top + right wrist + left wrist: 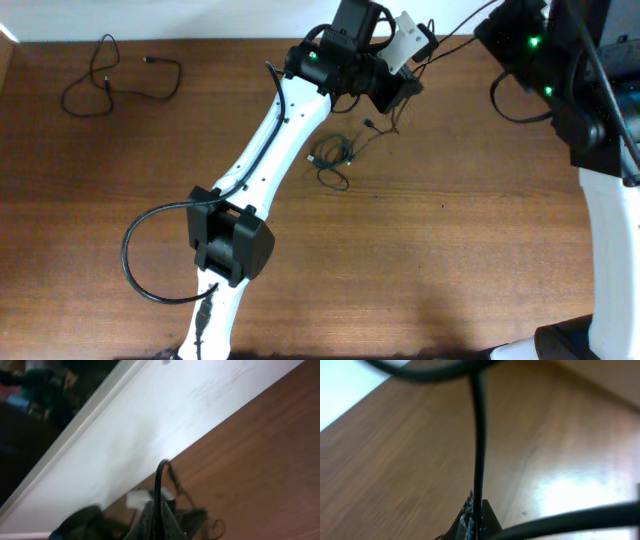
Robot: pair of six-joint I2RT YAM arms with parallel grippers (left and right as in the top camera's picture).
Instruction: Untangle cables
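A small tangle of thin black cables [335, 155] lies on the wooden table [450, 230] at centre back. A strand rises from it to my left gripper [398, 92], which is shut on a black cable [479, 435] running straight up between its jaws [476, 512]. A white bracket sits on that gripper. A thin cable [455, 35] runs tight from there toward my right gripper [488, 28] at the back right. In the right wrist view the jaws [159, 512] are shut on a black cable [159, 480], with the white bracket [136, 499] beyond.
A separate black cable [110, 80] lies loose at the table's back left. The left arm's own thick cable loop [140, 260] hangs off its forearm at front left. The white wall [150, 420] borders the table's back edge.
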